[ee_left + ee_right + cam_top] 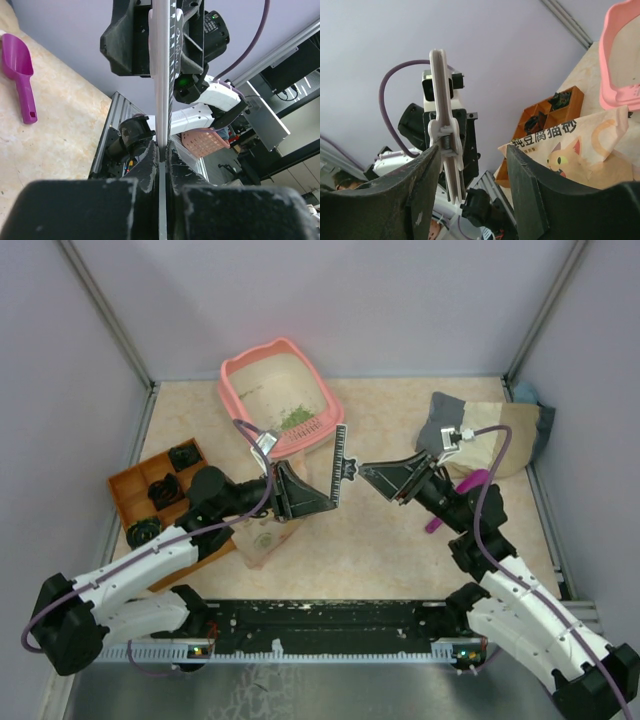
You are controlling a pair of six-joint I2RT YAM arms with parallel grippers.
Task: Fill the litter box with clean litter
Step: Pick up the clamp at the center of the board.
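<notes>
At the far middle of the tabletop (385, 555) sits the litter box (229, 388), and the clean litter (296, 418) lies inside it as a small green patch against its near right wall. The rest of its floor looks bare. Left of the litter box and nearer the arms, an orange compartmented tray (118, 487) holds several black parts (163, 490). A beige printed bag (262, 538) lies on the near side of the litter box, partly under the left arm. A grey, beige and blue cloth lies well to the box's right, with a magenta scoop (470, 481) just nearer than it.

The left gripper (162, 147) hovers just off the litter box's near right corner, its jaws closed tight on a long flat clip (342, 462) held upright. The right gripper (380, 478) faces it from the right, jaws spread wide and holding nothing, close beside the clip. The litter lies beyond both pairs of jaws, inside the box and apart from them.
</notes>
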